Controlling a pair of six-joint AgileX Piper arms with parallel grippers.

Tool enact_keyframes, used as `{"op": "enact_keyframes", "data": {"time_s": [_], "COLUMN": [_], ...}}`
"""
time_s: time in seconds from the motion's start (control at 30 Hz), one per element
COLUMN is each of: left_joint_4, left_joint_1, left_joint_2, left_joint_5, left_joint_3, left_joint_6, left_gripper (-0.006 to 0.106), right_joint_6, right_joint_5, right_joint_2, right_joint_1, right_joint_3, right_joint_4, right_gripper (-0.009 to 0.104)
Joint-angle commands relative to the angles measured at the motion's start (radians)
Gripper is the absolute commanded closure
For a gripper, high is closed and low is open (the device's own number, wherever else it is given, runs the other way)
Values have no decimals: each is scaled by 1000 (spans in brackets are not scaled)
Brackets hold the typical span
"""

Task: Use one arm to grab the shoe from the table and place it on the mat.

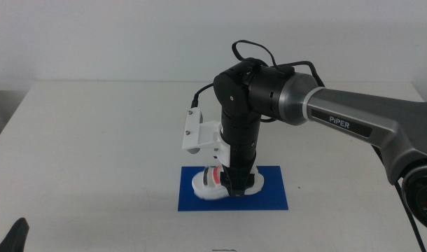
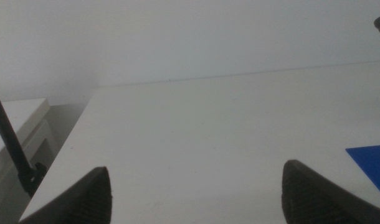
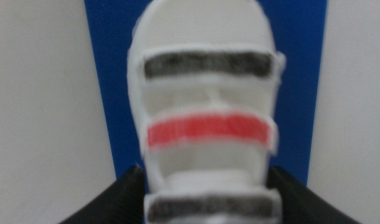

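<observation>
The right arm (image 1: 353, 119) reaches in from the right and points straight down over the dark blue mat (image 1: 273, 197) on the white table (image 1: 94, 140). Its gripper (image 1: 234, 187) is shut on the white shoe (image 1: 206, 183), which rests on or just above the mat's left half. In the right wrist view the shoe (image 3: 205, 134), with black and red straps, lies lengthwise along the mat (image 3: 106, 74), and the two dark jaws press its sides near the heel. The left gripper (image 2: 196, 193) is open and empty at the table's front left corner (image 1: 14, 238).
The left wrist view shows bare tabletop (image 2: 209, 137), the table's left edge, and a corner of the mat (image 2: 374, 163) at the right. A low white cabinet (image 2: 19, 124) stands beside the table's left edge.
</observation>
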Motion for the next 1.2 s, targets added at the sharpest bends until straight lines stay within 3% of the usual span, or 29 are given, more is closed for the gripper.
{"op": "enact_keyframes", "data": {"time_s": [0.0, 0.23, 0.43, 0.57, 0.8, 1.03, 1.17], "left_joint_4": [-9, -9, -9, -9, -9, -9, -9], "left_joint_1": [-4, -4, -4, -4, -4, -4, -4], "left_joint_2": [-19, -19, -19, -19, -19, -19, -19], "left_joint_5": [-83, -83, -83, -83, -83, -83, -83], "left_joint_3": [-3, -3, -3, -3, -3, -3, -3], "left_joint_6": [-15, -15, -15, -15, -15, -15, -15], "left_gripper": [7, 7, 7, 7, 7, 7, 7], "right_joint_6": [-2, -2, 46, 97, 393, 649, 764], "right_joint_5": [-4, -7, 55, 100, 133, 96, -96], "right_joint_2": [-62, -62, -105, -195, -424, -699, -929], "right_joint_1": [0, 0, 1, 1, 0, -140, -245], "right_joint_3": [-29, -29, -40, -41, -40, 174, 418], "right_joint_4": [-7, -6, -21, -80, -174, -160, -147], "right_gripper": [43, 26, 25, 25, 25, 25, 25]}}
